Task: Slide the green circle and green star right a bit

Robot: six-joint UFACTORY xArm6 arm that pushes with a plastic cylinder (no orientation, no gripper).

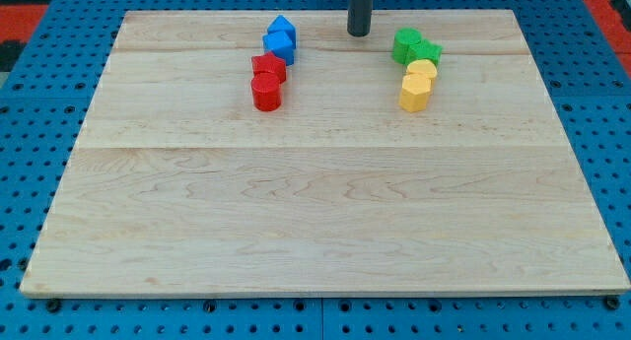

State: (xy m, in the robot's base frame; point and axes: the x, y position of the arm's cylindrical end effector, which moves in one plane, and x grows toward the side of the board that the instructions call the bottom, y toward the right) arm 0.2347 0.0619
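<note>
You see my tip (358, 33) at the frame's top centre, left of the green blocks (415, 48), touching nothing; next, push them rightward.

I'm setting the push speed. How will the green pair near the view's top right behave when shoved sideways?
The green blocks look squat and flat-bottomed, so they should slide rather than tip. They touch, so they probably move together, though one may pivot off. The yellow blocks just below could get dragged. My tip stands to their left.
</note>
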